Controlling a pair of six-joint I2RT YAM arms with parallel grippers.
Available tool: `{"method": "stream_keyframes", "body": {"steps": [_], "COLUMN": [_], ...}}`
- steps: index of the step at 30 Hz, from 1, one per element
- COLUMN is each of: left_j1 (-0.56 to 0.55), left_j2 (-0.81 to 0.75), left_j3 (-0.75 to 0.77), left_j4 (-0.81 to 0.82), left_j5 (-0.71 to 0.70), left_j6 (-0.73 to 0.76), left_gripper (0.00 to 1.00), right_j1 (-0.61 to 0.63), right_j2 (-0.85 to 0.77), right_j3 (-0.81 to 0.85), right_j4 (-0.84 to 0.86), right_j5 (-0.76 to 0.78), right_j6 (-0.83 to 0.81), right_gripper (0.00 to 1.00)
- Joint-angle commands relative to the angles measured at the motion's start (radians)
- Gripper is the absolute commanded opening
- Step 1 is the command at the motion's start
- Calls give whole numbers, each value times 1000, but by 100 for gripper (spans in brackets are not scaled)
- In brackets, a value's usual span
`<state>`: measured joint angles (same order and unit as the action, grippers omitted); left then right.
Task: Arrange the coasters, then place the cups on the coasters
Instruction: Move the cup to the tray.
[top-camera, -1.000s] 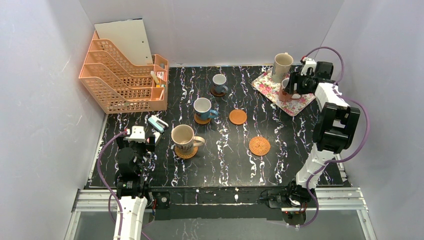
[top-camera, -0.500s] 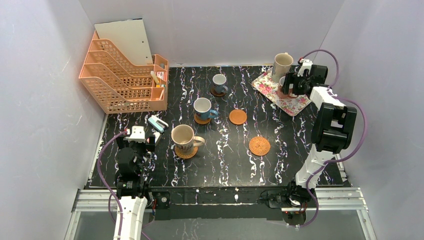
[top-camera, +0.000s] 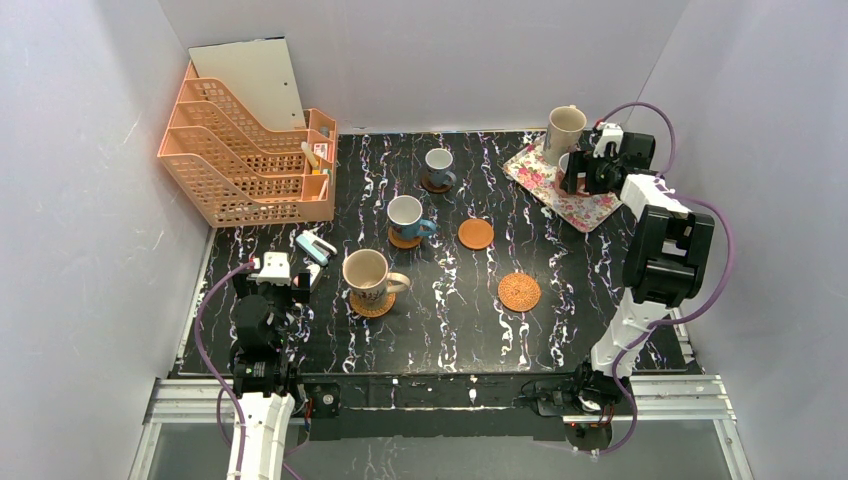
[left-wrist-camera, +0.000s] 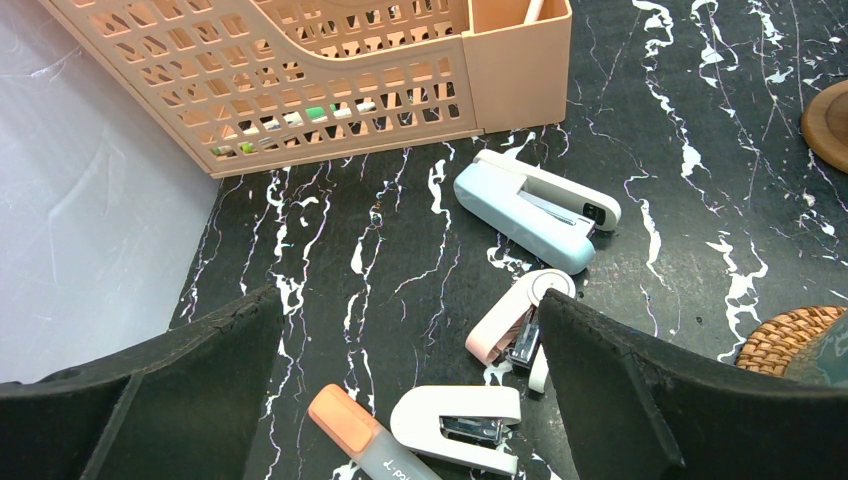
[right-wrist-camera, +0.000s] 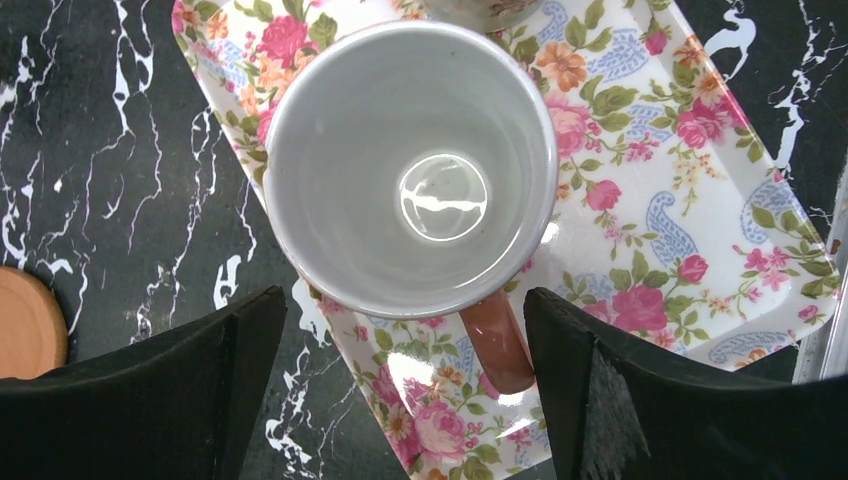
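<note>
Jaws on the right gripper (right-wrist-camera: 405, 350) are spread wide above the brownish-orange cup (right-wrist-camera: 410, 170), which is sat on the floral tray (right-wrist-camera: 700, 200) at 1 o'clock, probably so its rim can be straddled. The left gripper (left-wrist-camera: 410, 340) is parked open and empty at 8 o'clock.

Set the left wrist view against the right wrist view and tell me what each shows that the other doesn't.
Only the left wrist view: a peach mesh file organizer, a light blue stapler, a pink stapler, a white stapler, an orange marker and the edge of a wicker coaster.
Only the right wrist view: a floral tray holding a small orange-handled cup, white inside.
Both: the black marbled table, the edge of a wooden coaster (whether the same one, I cannot tell), and open jaws on the left gripper and right gripper.
</note>
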<state>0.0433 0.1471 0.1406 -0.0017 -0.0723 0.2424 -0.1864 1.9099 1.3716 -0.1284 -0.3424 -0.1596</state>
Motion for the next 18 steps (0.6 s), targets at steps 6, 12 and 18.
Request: {"method": "stream_keyframes", "body": {"steps": [6, 12, 18], "left_j1": [4, 4, 4], "left_j2": [-6, -4, 0], "left_j3": [-9, -9, -9], "left_j4": [8, 9, 9], "left_j5": [-18, -18, -19], "left_j6": [1, 1, 1], "left_gripper": [97, 97, 97], "right_j1": [-18, -18, -15], "right_j2": [-52, -42, -38], "right_j3": [51, 48, 31], "right_j4": [-93, -70, -13], "right_j5": [-150, -104, -48], "right_j6": [-90, -72, -40], "right_gripper": [91, 83, 67]}}
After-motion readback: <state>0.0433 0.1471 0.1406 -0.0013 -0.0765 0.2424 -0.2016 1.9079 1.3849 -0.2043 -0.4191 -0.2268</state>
